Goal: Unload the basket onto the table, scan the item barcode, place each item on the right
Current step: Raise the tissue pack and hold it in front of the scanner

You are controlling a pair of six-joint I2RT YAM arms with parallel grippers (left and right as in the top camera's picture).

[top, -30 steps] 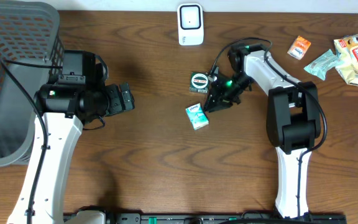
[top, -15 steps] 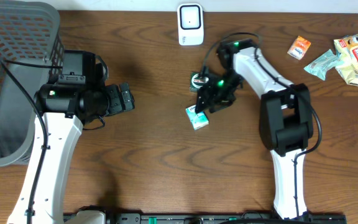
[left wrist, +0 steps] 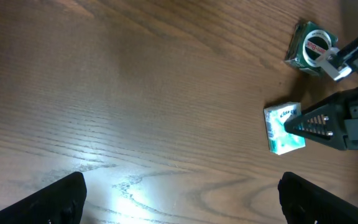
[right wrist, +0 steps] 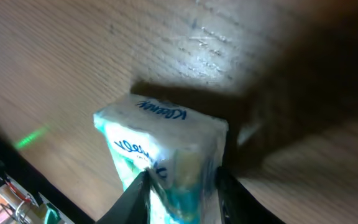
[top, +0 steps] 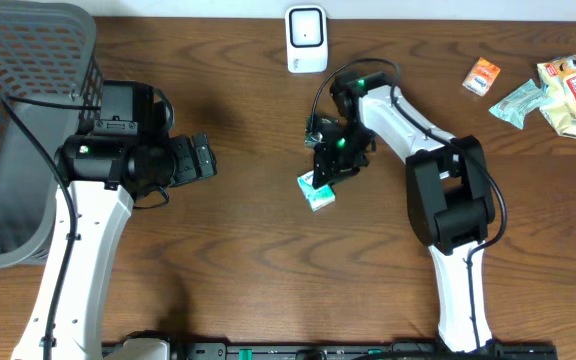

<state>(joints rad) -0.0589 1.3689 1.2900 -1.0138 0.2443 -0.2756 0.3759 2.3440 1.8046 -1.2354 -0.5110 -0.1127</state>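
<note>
A small white and teal tissue pack (top: pixel 317 190) lies on the wooden table in front of the white barcode scanner (top: pixel 306 38). My right gripper (top: pixel 326 172) reaches down onto the pack's right end. In the right wrist view the pack (right wrist: pixel 160 143) sits between the two dark fingers (right wrist: pixel 138 196), which are still closing on it. My left gripper (top: pixel 203 160) hovers open far to the left of the pack with nothing between its fingers (left wrist: pixel 61 199). The left wrist view shows the pack (left wrist: pixel 283 127) at the right, with the right gripper's fingers (left wrist: pixel 319 121) on it.
A square green box (left wrist: pixel 312 48) lies just behind the pack, partly under the right arm. A grey mesh basket (top: pixel 28 60) fills the far left. Snack packets (top: pixel 568 95), a teal wrapper (top: pixel 516 100) and an orange sachet (top: pixel 484 75) lie at the far right.
My right arm has swung left from beside the green box onto the tissue pack, and its fingers opened and are now closing around the pack. The left arm has not moved.
</note>
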